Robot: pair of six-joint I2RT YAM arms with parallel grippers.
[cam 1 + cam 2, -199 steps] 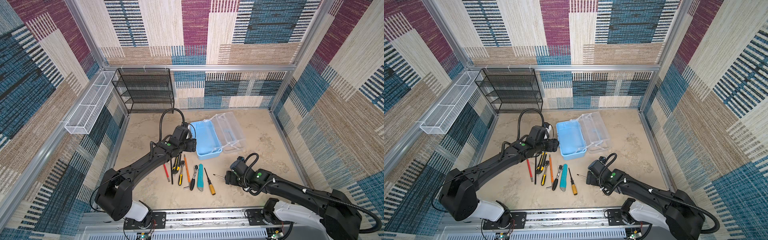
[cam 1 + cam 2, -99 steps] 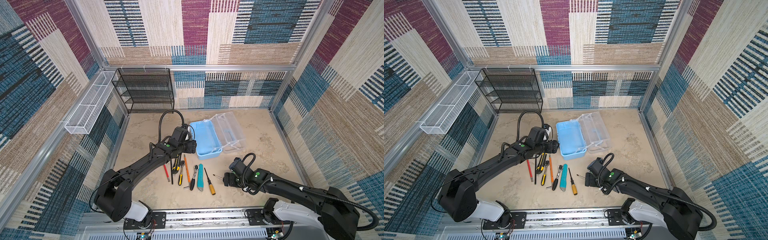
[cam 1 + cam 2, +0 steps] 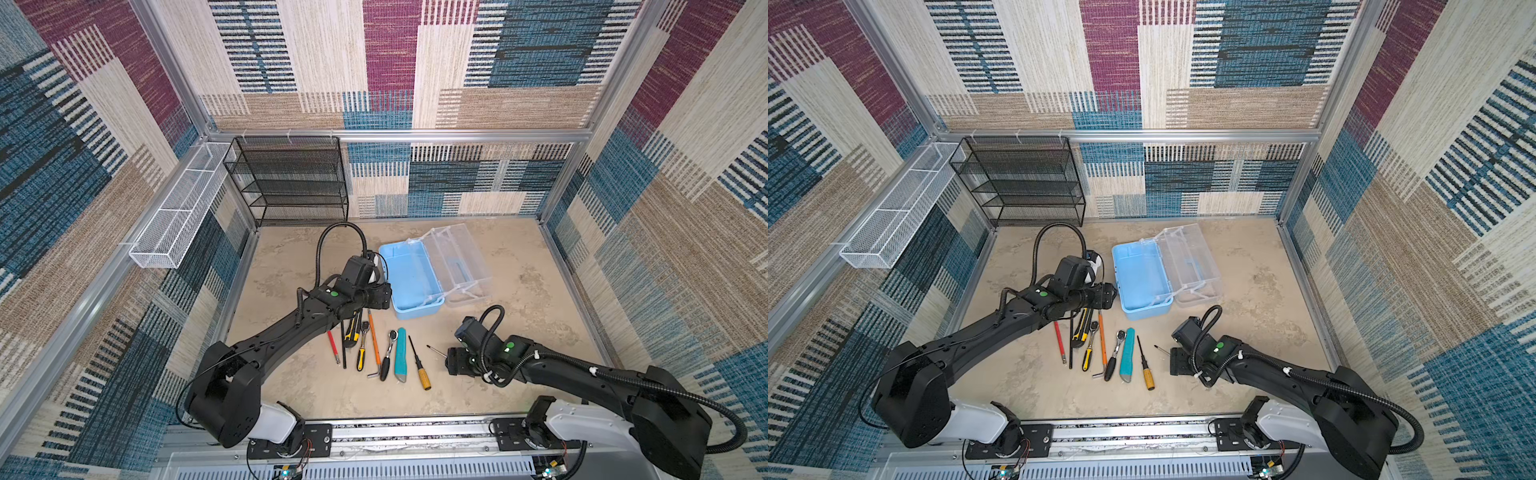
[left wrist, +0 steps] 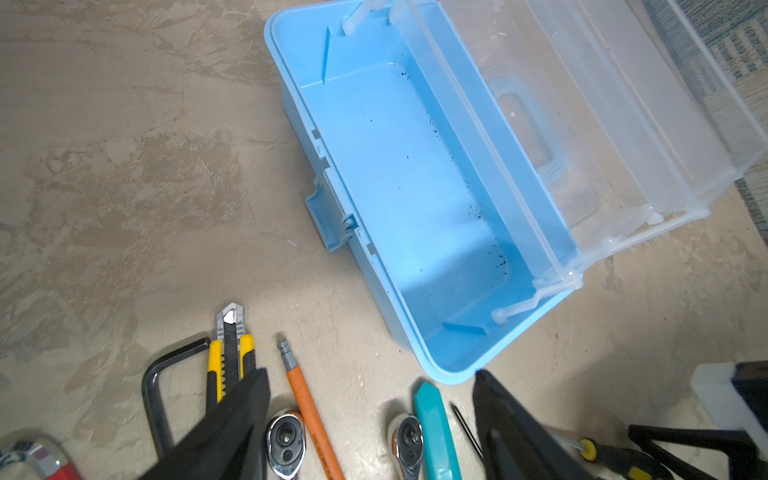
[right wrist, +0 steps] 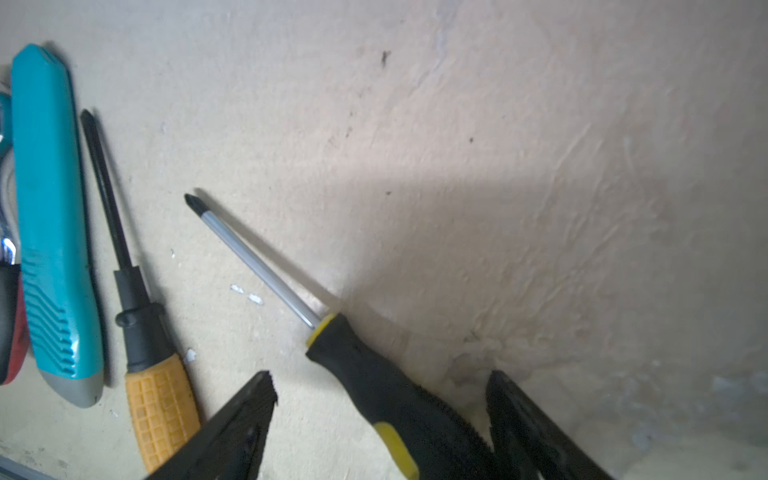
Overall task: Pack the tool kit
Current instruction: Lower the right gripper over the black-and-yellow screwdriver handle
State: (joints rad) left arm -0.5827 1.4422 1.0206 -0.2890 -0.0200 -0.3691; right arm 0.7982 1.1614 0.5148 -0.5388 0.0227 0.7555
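Observation:
The light-blue toolbox (image 3: pixel 409 278) (image 3: pixel 1142 282) (image 4: pixel 419 199) stands open and empty, its clear lid (image 3: pixel 457 262) (image 4: pixel 602 104) folded back. A row of tools lies in front of it: a yellow-black utility knife (image 3: pixel 353 332), two ratchets (image 3: pixel 362 349) (image 3: pixel 388 353), an orange rod (image 3: pixel 374 336), a teal utility knife (image 3: pixel 400 353) (image 5: pixel 54 232) and an orange-handled screwdriver (image 3: pixel 417 361) (image 5: pixel 158 407). My left gripper (image 3: pixel 380 297) (image 4: pixel 370 374) hangs open above the row's far end. My right gripper (image 3: pixel 451 361) (image 5: pixel 381 377) is open, jaws either side of a black-yellow screwdriver (image 5: pixel 374 386).
A red tool (image 3: pixel 333 347) and a black hex key (image 3: pixel 343 349) (image 4: pixel 153 386) lie at the left of the row. A black mesh shelf rack (image 3: pixel 291 183) stands at the back left. A white mesh basket (image 3: pixel 174 220) hangs on the left wall.
My right gripper has edged toward the front onto the black-yellow screwdriver's handle and its jaws have narrowed a little. My left gripper has drifted slightly toward the front.

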